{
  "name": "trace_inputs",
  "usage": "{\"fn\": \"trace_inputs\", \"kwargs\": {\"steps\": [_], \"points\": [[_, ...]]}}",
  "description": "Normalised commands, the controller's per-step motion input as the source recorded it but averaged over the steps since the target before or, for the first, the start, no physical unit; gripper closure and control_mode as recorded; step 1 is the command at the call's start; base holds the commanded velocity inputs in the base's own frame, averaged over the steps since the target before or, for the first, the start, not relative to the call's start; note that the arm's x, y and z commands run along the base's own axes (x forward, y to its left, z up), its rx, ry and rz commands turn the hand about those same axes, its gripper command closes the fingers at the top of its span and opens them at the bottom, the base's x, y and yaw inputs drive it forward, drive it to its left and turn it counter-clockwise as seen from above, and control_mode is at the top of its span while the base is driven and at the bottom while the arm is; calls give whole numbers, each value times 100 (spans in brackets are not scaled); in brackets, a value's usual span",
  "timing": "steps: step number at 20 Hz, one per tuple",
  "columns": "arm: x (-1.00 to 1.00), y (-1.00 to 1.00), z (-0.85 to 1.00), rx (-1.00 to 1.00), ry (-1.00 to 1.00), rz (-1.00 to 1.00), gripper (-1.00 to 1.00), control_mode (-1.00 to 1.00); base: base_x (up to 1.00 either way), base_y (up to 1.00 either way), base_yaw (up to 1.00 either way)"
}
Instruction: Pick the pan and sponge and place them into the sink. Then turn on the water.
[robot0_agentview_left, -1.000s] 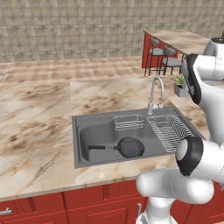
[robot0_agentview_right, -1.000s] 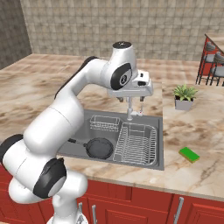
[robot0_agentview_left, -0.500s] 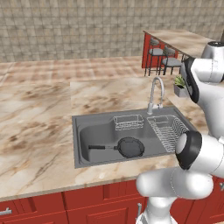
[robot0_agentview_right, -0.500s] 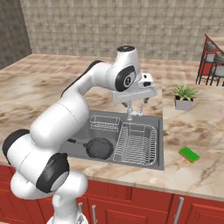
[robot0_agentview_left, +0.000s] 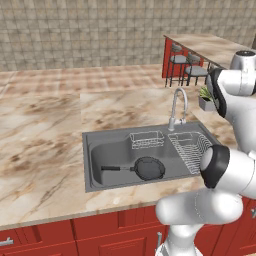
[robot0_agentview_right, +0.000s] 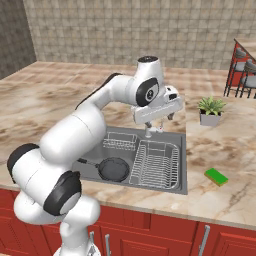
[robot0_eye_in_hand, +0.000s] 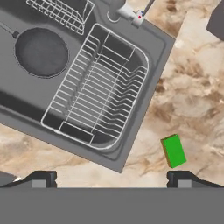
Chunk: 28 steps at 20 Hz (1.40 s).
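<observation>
The black pan (robot0_agentview_left: 147, 168) (robot0_agentview_right: 113, 169) (robot0_eye_in_hand: 41, 51) lies flat in the left half of the dark grey sink (robot0_agentview_left: 95, 137) (robot0_agentview_right: 161, 188) (robot0_eye_in_hand: 151, 103), its handle pointing left. The green sponge (robot0_agentview_right: 216, 176) (robot0_eye_in_hand: 174, 150) rests on the marble counter to the right of the sink, near the front edge. My gripper (robot0_agentview_right: 160, 120) (robot0_eye_in_hand: 111, 179) hangs open above the sink's right side, over the draining rack (robot0_agentview_right: 155, 165) (robot0_eye_in_hand: 98, 92), and holds nothing. In the hand view the sponge sits just above the right fingertip (robot0_eye_in_hand: 181, 178). I see no water at the faucet (robot0_agentview_left: 177, 107).
A wire basket (robot0_agentview_left: 146, 139) (robot0_agentview_right: 120, 141) stands at the back of the sink. A potted plant (robot0_agentview_right: 210, 110) (robot0_agentview_left: 206, 97) is on the counter behind the sponge. Bar stools (robot0_agentview_left: 182, 67) stand by a raised counter at the far right.
The arm has swung a little to the right above the sink and the hand has turned. The pan and sponge have stayed where they were.
</observation>
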Motion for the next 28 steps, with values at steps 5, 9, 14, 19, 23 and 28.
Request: {"fn": "trace_inputs", "kwargs": {"steps": [5,9,14,19,23,28], "points": [[0,-20,-6,-6,7,15,-100,-100,0,0,0],[-2,-26,-5,-5,7,14,-100,-100,0,0,0],[-9,-27,-12,-3,4,11,-100,-100,0,0,0],[-12,-31,-15,0,0,6,-100,-100,0,0,0],[-9,-28,-17,0,0,3,-100,-100,0,0,0],[-6,-27,-18,0,0,2,-100,-100,0,0,0]]}}
